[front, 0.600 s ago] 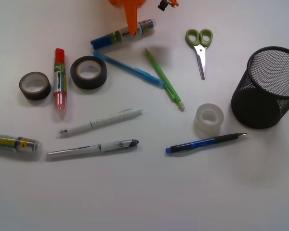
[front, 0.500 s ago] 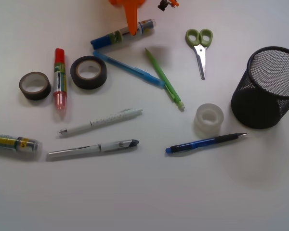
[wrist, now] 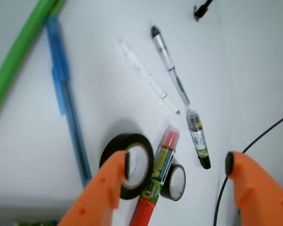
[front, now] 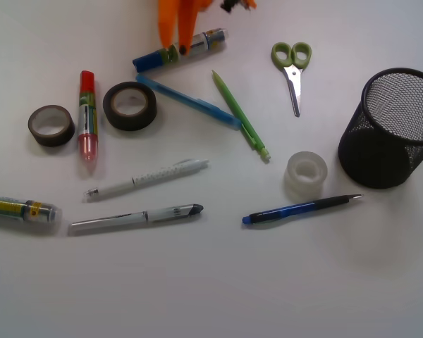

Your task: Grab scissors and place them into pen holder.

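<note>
While the gripper (wrist: pixel 177 172) hangs wide open and empty at the far edge of the table, the scissors (front: pixel 292 72) lie flat well to the left of the pen holder (front: pixel 390 129), handles away from you, blades pointing nearer. Swing across toward them, clear of the green pen (front: pixel 240 124). Come down over the pivot and close across the blades, not the loops.
</note>
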Available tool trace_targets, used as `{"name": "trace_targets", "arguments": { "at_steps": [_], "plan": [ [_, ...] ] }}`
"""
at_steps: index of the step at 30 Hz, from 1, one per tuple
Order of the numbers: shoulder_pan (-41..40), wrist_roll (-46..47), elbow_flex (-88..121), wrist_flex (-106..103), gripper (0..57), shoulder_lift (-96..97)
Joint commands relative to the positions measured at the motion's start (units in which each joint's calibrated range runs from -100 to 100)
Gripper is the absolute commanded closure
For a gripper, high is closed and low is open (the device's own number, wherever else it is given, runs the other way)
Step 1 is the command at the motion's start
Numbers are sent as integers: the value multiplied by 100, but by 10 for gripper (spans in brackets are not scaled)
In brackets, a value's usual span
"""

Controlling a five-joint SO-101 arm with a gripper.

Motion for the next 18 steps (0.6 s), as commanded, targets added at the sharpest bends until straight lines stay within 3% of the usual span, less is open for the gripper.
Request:
{"name": "trace_targets", "arguments": {
  "at_steps": [1,8,15,18],
  "plan": [
    [11,-713,-1229,-92,334,6],
    [295,-762,-3330,-328,333,295],
    [101,-860,-5413,-92,337,3346],
    [56,-1490,-6066,521,338,4612]
  ]
}}
